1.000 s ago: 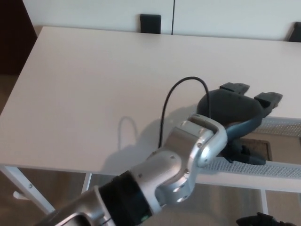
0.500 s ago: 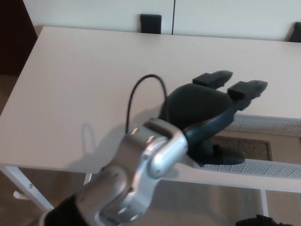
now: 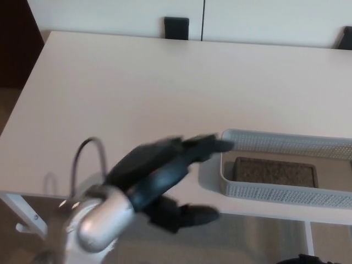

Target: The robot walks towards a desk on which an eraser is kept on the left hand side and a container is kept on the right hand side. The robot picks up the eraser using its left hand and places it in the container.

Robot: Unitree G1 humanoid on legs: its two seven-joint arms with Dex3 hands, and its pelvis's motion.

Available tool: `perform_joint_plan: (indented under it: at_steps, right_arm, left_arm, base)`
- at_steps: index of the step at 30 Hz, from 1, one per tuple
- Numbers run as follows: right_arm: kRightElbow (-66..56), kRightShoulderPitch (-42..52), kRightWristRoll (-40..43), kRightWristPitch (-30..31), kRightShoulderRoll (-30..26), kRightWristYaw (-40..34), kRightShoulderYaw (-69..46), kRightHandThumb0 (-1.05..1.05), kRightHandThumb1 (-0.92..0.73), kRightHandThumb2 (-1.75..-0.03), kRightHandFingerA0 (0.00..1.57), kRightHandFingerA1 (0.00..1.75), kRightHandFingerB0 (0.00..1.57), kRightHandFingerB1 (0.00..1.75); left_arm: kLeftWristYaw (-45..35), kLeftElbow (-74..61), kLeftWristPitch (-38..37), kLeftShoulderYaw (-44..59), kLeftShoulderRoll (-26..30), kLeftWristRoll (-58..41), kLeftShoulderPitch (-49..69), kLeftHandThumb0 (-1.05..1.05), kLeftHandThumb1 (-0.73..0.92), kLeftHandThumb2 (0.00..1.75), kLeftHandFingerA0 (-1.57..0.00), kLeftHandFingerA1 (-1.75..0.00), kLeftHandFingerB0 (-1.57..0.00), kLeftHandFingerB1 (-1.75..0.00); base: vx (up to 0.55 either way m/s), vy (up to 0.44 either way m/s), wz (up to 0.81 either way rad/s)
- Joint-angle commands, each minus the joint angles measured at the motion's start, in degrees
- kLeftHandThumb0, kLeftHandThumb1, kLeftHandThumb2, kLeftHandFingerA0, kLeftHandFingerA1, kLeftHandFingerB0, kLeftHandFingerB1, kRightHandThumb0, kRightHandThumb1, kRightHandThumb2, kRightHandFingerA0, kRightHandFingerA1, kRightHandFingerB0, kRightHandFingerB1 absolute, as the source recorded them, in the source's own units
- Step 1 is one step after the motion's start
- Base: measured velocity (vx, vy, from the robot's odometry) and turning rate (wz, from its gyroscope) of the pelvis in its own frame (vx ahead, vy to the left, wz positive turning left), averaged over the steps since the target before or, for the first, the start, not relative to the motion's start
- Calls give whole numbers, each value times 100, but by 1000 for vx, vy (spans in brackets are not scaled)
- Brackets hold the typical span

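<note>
A big white desk (image 3: 137,93) fills the view. The eraser (image 3: 274,171) lies flat in the tray (image 3: 275,192), near the front edge. The left hand (image 3: 165,173) is beside the tray, blurry, fingers spread, holding nothing. It could bump the tray and push it off.

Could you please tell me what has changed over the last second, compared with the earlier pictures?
The left hand has drawn back from over the container toward picture left and the near desk edge, empty with fingers apart. That uncovers the eraser, now lying inside the container. The container and desk have not moved; the right hand is just in view at the bottom edge.
</note>
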Motion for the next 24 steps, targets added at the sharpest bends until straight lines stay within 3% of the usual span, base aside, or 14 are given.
perform_joint_plan:
  at_steps: [1, 2, 3, 11, 16, 17, 19, 23, 24]
  right_arm:
    - [664, 81, 58, -258, -23, -155, -210, -32, -63, -59, 45, 45, 28, 38]
    - [681, 86, 73, -264, -4, -164, -217, -26, -44, -88, 37, 59, 17, 50]
    - [672, 78, 61, -239, -11, -162, -212, -32, -63, -60, 45, 44, 28, 37]
    - [787, 95, 2, -306, -38, -195, -180, -32, -63, -59, 45, 44, 29, 37]
    - [666, 223, -13, -268, -64, -190, -178, -32, -64, -60, 45, 43, 28, 36]
    - [704, 212, -14, -298, -65, -197, -181, -32, -64, -60, 45, 42, 28, 36]
    - [724, 200, -8, -314, -60, -201, -186, -32, -64, -60, 45, 42, 28, 36]
    - [787, 182, 59, -339, -25, -219, -259, -32, -64, -60, 45, 42, 28, 36]
    - [736, 224, 72, -306, -11, -217, -263, -32, -64, -60, 44, 42, 27, 36]
  left_arm:
    - [-4678, -1793, -1602, 6167, 1019, -8036, 4336, -89, 60, 60, -20, -28, -22, -28]
    - [-4884, -1679, -1540, 6430, 1045, -8173, 4419, -92, 61, 60, -22, -29, -21, -29]
    - [-5035, -1574, -1527, 6592, 1079, -8195, 4429, -93, 60, 60, -23, -31, -22, -29]
    - [-5995, -661, -1489, 6351, 1073, -7525, 4923, -90, 61, 60, -22, -29, -26, -29]
    - [-6282, 543, -2252, 5489, 1206, -6515, 4835, -89, 69, 62, -23, -29, -27, -30]
    - [-6111, 1077, -2622, 5061, 1377, -5965, 4745, -87, 71, 63, -26, -30, -29, -31]
    - [-6066, 1279, -2748, 4915, 1448, -5756, 4700, -87, 71, 63, -26, -30, -29, -31]
    - [-4891, 2731, -2975, 3914, 1644, -4365, 4296, -84, 74, 63, -27, -32, -32, -31]
    - [-4289, 3020, -3038, 3727, 1634, -3917, 4226, -76, 75, 63, -29, -33, -33, -31]
  base:
    - [0, 0, 0]
    - [0, 0, 0]
    - [0, 0, 0]
    - [0, 0, 0]
    - [0, 0, 0]
    - [0, 0, 0]
    - [0, 0, 0]
    - [0, 0, 0]
    - [0, 0, 0]
